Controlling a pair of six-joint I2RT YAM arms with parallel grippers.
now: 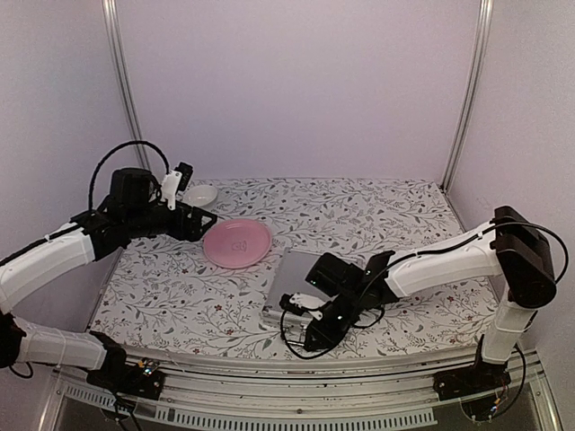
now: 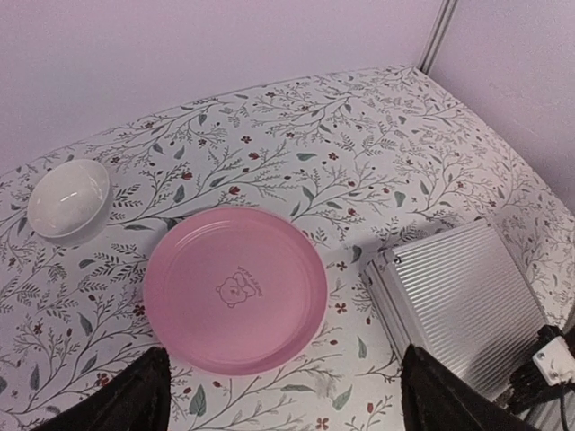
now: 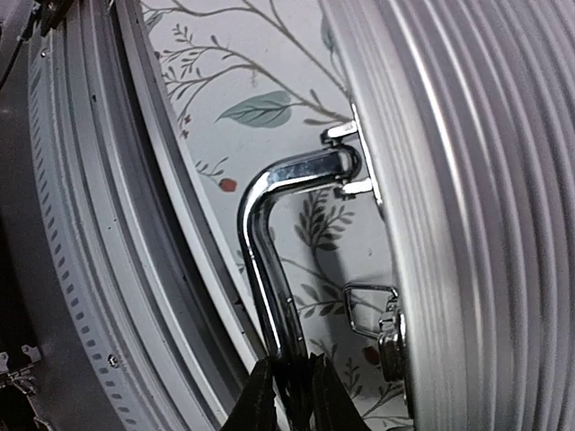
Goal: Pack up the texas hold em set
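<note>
One flat square silver metal case [image 1: 292, 278] lies closed at near edge of tabletop [image 1: 377, 211]; no loose chips or cards, packing looks nearly done. Right gripper [image 3: 287, 384] pinches its chrome handle [image 3: 265, 242]; latch [image 3: 368, 310] unclear. Left gripper [image 2: 286, 395] spread, empty, over round pink plate [image 2: 235, 289].

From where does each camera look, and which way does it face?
Top external: above, behind the bases, facing down on the table; left arm and right arm show.
Left wrist: high at left, looking down at the pink plate and white bowl; open left jaws at bottom corners.
Right wrist: low beside the silver case, facing its chrome handle, pinched by right jaws.
Shared: all show the case; the first two, plate and bowl.
</note>
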